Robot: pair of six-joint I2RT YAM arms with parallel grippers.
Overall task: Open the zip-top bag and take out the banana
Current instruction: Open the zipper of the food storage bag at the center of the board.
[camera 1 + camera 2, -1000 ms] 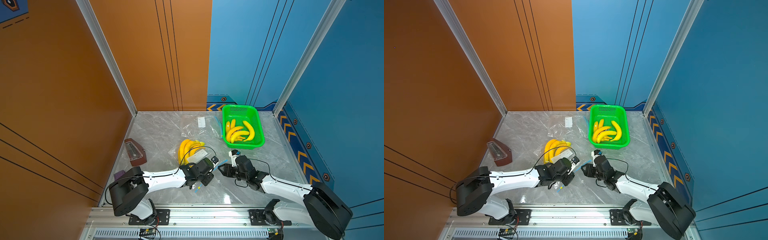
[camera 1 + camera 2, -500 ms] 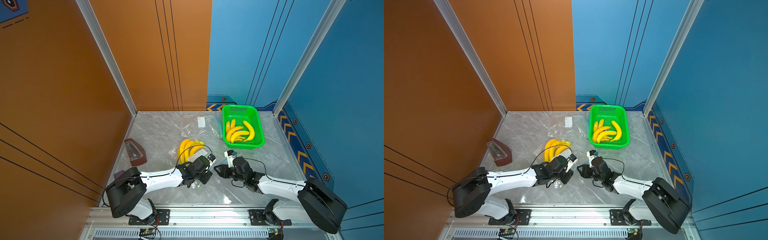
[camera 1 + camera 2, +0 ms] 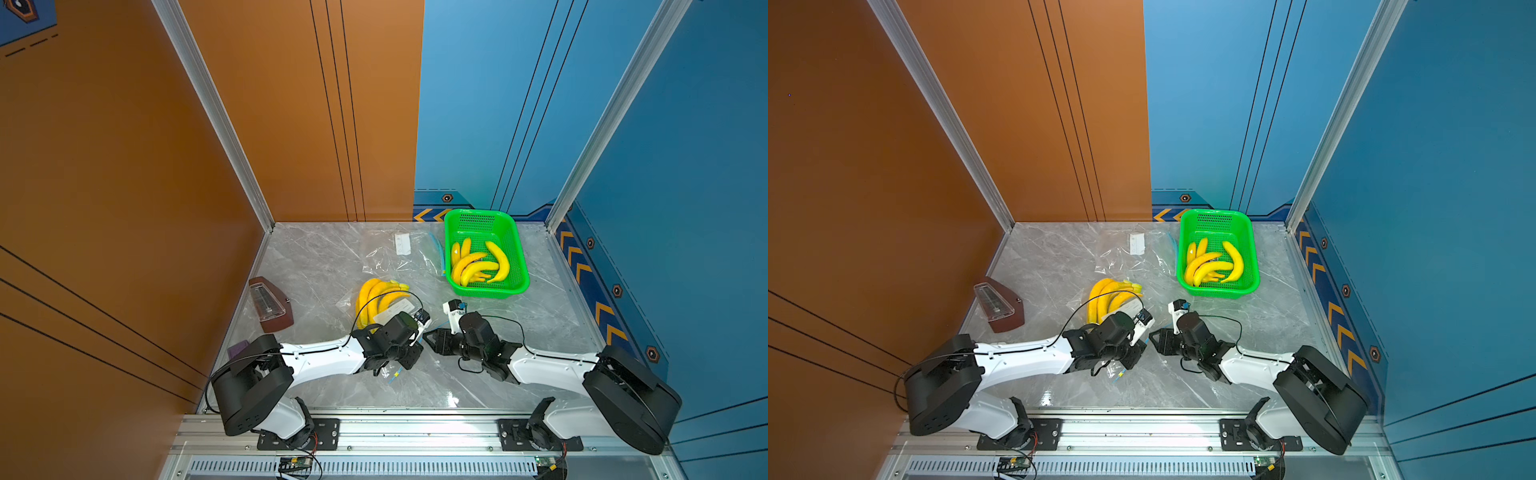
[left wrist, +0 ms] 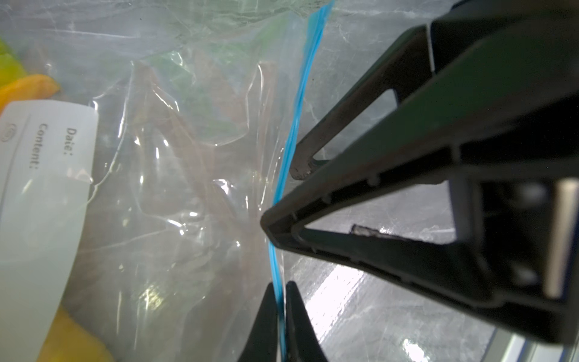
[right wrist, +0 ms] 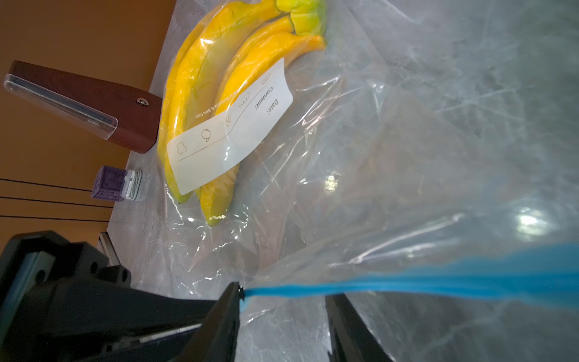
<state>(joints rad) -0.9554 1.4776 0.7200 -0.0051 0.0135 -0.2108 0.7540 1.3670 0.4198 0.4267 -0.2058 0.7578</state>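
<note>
Grey marbled desk (image 3: 316,257), walled in orange and blue, carries everything. Left claw (image 4: 280,286) is clamped shut on the blue zip strip (image 4: 294,125) of the zip-top bag (image 5: 376,156). The right claw (image 4: 282,196), at about 3 o'clock of it in both top views, has its jaws apart and straddles the same strip a little further along without pinching it.

Outward from there, the banana bunch (image 3: 370,297) lies inside the bag at roughly 11 o'clock of the left claw. A second, flat clear bag (image 3: 399,257) sits at 12 o'clock, a green basket (image 3: 478,224) of loose bananas at 1 o'clock, and a brown case (image 3: 270,305) at 9 o'clock.

By my reading the task is barely begun. One side of the seal is held, and the strip looks unparted where it shows. Still to do are the second grip, pulling the mouth open, and drawing the bunch out.

Against a second ago, the right claw has edged closer to the left one. The bag and bunch have not visibly shifted.
</note>
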